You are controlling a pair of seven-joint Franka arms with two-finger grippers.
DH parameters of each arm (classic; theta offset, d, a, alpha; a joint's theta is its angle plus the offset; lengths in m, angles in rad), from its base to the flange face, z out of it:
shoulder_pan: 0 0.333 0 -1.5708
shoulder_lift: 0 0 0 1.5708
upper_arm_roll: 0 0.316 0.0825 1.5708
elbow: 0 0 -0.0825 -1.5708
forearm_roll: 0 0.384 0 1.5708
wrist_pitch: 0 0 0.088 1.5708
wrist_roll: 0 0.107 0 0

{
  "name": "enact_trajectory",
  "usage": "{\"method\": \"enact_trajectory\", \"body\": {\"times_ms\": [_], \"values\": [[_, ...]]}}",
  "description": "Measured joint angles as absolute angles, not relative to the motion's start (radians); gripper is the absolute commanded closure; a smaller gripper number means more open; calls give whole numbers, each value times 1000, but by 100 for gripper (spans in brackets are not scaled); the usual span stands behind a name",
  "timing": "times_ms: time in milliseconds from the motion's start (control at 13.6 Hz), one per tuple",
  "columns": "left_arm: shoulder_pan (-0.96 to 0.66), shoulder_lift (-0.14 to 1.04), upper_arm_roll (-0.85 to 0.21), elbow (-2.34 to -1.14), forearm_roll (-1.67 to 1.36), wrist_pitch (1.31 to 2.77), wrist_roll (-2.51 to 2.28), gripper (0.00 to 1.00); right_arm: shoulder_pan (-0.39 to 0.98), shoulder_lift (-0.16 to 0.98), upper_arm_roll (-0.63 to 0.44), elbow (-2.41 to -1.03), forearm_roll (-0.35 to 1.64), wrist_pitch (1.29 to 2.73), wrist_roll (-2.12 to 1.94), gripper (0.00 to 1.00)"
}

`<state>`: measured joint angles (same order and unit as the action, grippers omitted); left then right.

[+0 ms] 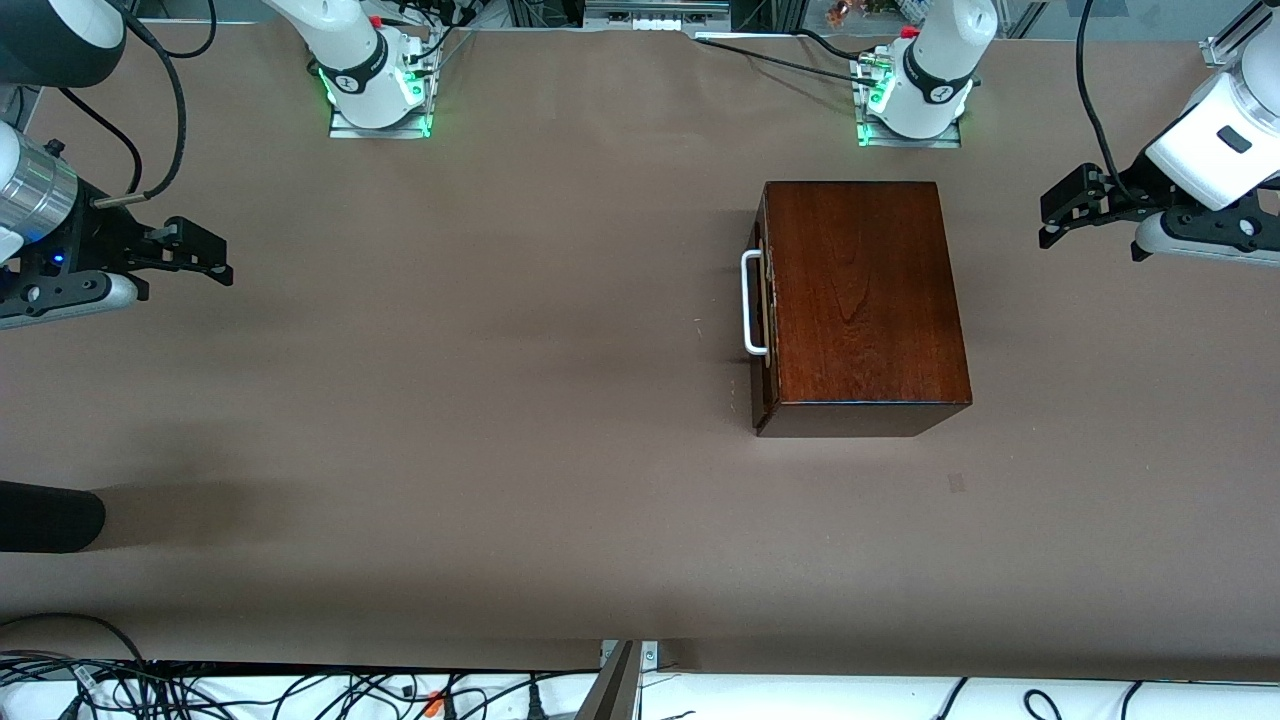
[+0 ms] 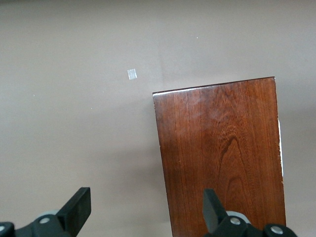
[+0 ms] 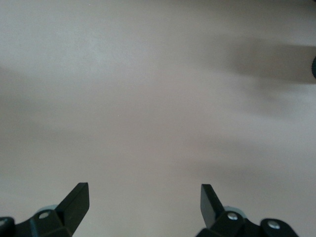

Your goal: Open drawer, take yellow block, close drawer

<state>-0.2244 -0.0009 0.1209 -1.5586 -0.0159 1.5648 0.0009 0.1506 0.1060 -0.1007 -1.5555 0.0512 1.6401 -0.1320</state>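
The glossy mahogany box [image 1: 862,300] sits on the table toward the left arm's end. Its drawer is shut, with the white U-shaped handle [image 1: 752,303] on the box's face toward the right arm's end. The box also shows in the left wrist view [image 2: 222,153]. The yellow block is hidden. My left gripper [image 1: 1060,215] is open and empty, up in the air past the box at the left arm's end; it shows in the left wrist view [image 2: 145,210]. My right gripper [image 1: 205,255] is open and empty over bare table at the right arm's end; it shows in the right wrist view [image 3: 144,205].
The two arm bases [image 1: 375,75] [image 1: 915,90] stand along the table's edge farthest from the front camera. A dark rounded object [image 1: 45,518] lies at the right arm's end. A small pale mark [image 1: 956,483] is on the table nearer the front camera than the box.
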Motion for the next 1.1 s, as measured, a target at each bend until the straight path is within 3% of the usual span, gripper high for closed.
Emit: {"method": "enact_trajectory", "body": {"times_ms": [294,514,1102], "values": [[-227,-1,101,-1559,-16,1551,-56,0,150,106,-101,-1555,51,1640,-132,0],[-229,-1,24,-1559,-16,1550,-135,0,150,106,-101,-1555,51,1643,-132,0],[-244,78,-401,-1564,69,1579,-662,0,148,106,-104,-1555,51,1644,-132,0]]}}
